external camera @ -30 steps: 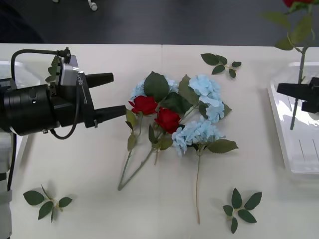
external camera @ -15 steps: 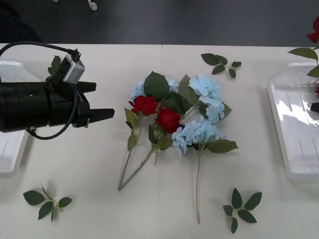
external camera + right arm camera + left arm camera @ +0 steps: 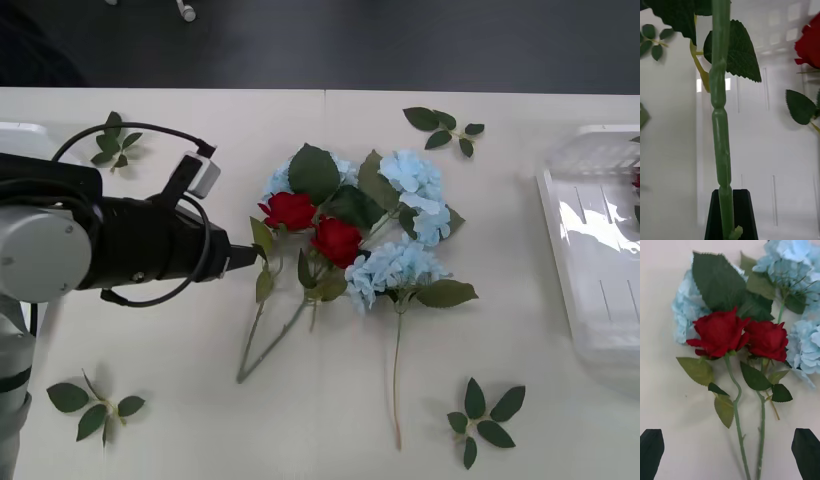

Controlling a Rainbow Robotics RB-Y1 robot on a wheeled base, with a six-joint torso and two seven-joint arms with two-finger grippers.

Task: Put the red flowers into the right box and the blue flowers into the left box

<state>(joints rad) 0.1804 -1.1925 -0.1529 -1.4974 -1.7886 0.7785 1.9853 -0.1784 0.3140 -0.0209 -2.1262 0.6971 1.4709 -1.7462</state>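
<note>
Two red flowers (image 3: 290, 210) (image 3: 718, 333) lie side by side in the middle of the table, stems toward me. The blue flowers (image 3: 410, 180) cluster around and behind them. My left gripper (image 3: 729, 455) hangs open well above the table, short of the two rose stems. The right box (image 3: 595, 260) sits at the table's right edge. My right gripper (image 3: 730, 215) is shut on an upright green leafy stem (image 3: 720, 112) above that box's ribbed bottom (image 3: 763, 150); its bloom is out of frame. Another red flower (image 3: 810, 45) lies in the box.
Loose green leaf sprigs lie at the back right (image 3: 440, 128), front right (image 3: 485, 415), front left (image 3: 95, 405) and back left (image 3: 115, 145). My left arm (image 3: 110, 245) covers the table's left side. Bare tabletop lies in front of the flower pile.
My left arm turned and dropped toward the rose stems, its open fingers still well above the table. My right gripper carried its rose rightward out of the front view, over the right box.
</note>
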